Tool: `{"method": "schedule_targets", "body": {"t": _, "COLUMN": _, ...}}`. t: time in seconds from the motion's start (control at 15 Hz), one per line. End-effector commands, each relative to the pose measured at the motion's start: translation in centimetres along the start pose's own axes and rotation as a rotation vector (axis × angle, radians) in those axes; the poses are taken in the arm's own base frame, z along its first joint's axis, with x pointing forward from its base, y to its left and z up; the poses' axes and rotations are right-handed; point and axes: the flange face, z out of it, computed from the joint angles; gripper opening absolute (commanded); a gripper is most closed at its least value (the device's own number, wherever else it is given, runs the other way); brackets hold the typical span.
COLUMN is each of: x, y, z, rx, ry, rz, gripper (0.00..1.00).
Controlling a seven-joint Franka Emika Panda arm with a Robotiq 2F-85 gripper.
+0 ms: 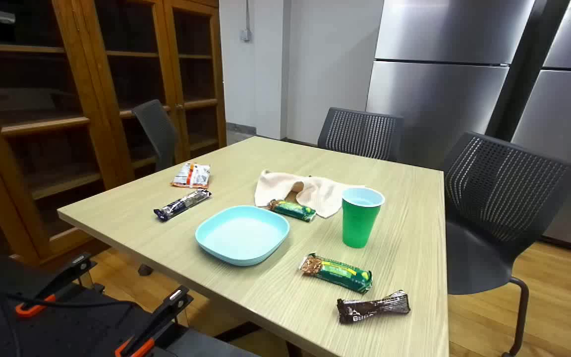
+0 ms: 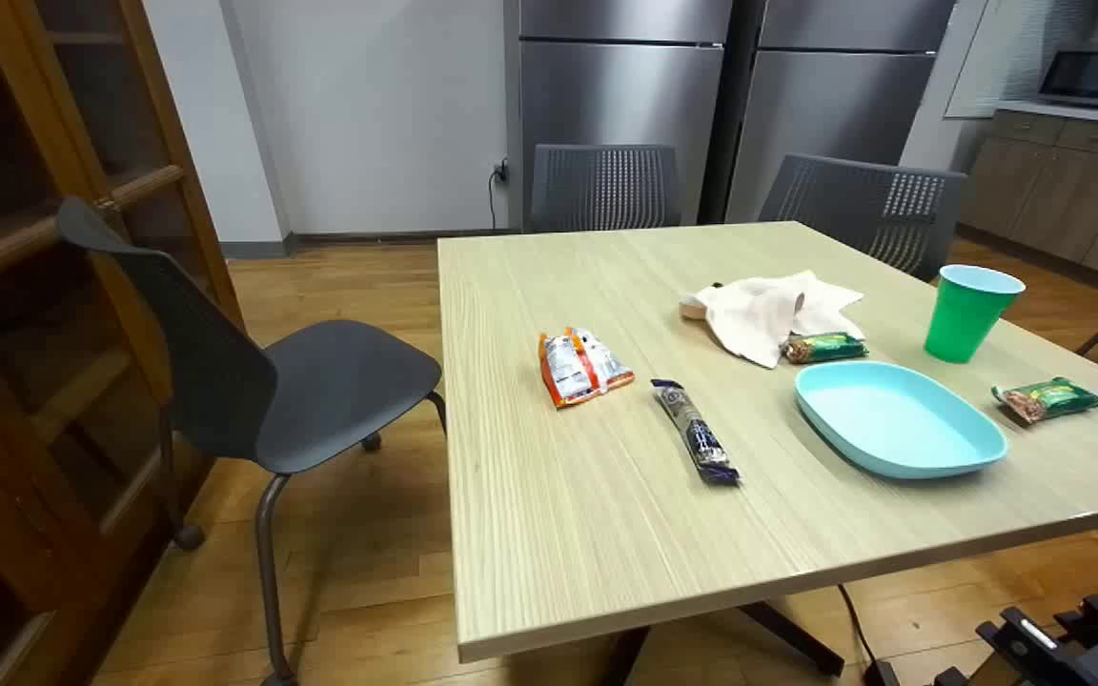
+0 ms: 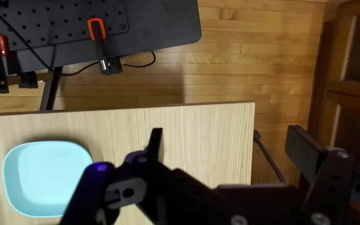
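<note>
Released hand [image 3: 225,140], fingers [image 3: 306,151] spread wide, points down toward the tabletop [image 3: 205,150].

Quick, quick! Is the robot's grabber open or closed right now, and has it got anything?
Black two-fingered gripper: open, its fingers wide apart in the wrist view, holding nothing.

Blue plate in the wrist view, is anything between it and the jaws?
Nothing visible stands between the open jaws and the blue plate, though they hide part of the table there.
</note>
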Motion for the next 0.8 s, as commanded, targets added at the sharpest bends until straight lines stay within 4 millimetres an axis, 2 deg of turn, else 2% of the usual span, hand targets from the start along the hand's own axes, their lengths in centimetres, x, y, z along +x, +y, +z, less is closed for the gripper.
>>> {"method": "schedule_targets", "body": {"t": 0.0, "x": 0.0, "y": 0.0, "z": 0.0, "rx": -0.001, "ry": -0.001, "rz": 0.000, "gripper": 1.00}}
{"method": "schedule_targets", "body": {"t": 0.27, "x": 0.0, "y": 0.0, "z": 0.0, "rx": -0.001, "ry": -0.001, "rz": 0.000, "gripper": 1.00}}
{"method": "schedule_targets", "body": {"t": 0.4, "x": 0.8, "y": 0.2, "z": -0.6, "rx": 0.020, "ry": 0.036, "rz": 0.003, "gripper": 1.00}}
{"method": "schedule_targets", "body": {"t": 0.53, "x": 2.4, "y": 0.6, "z": -0.7, "rx": 0.048, "ry": 0.072, "rz": 0.010, "gripper": 1.00}}
{"method": "schedule_targets", "body": {"t": 0.73, "x": 5.3, "y": 1.1, "z": 0.5, "rx": 0.056, "ry": 0.121, "rz": 0.007, "gripper": 1.00}}
